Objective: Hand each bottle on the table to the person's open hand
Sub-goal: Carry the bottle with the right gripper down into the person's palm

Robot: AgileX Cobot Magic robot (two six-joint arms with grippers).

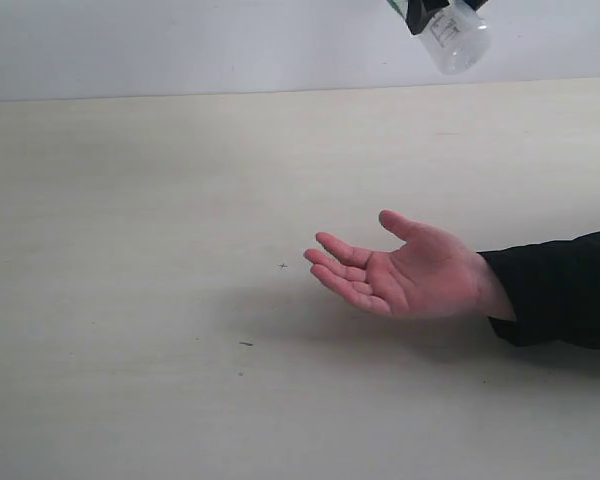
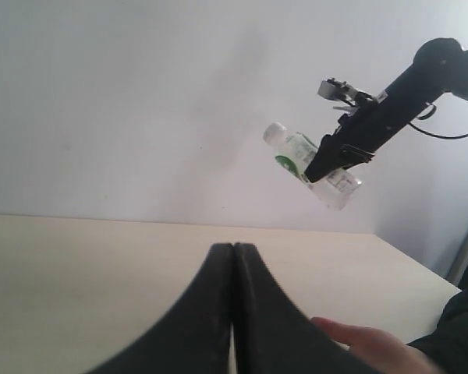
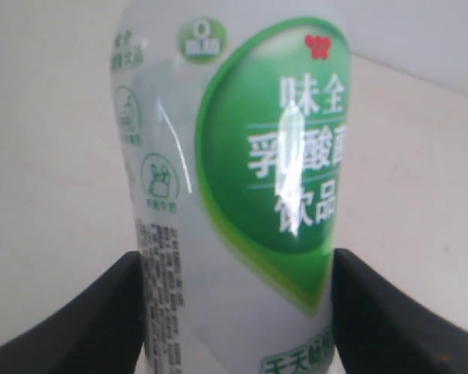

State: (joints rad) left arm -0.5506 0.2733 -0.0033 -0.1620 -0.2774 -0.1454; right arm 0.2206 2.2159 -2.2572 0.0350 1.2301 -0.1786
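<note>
Table (image 1: 130,400), pale beige with seemingly tiny specks, meets white wall (image 1: 180,45).

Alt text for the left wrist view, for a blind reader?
The right tool holds a white bottle with a green label tilted in the air above the pale table. The shut left tool sits in the foreground, with the person's hand beside it.

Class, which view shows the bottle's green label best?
The right wrist view: the bottle fills it, label readable. The left wrist view shows it small; the exterior view only its base at the top edge.
</note>
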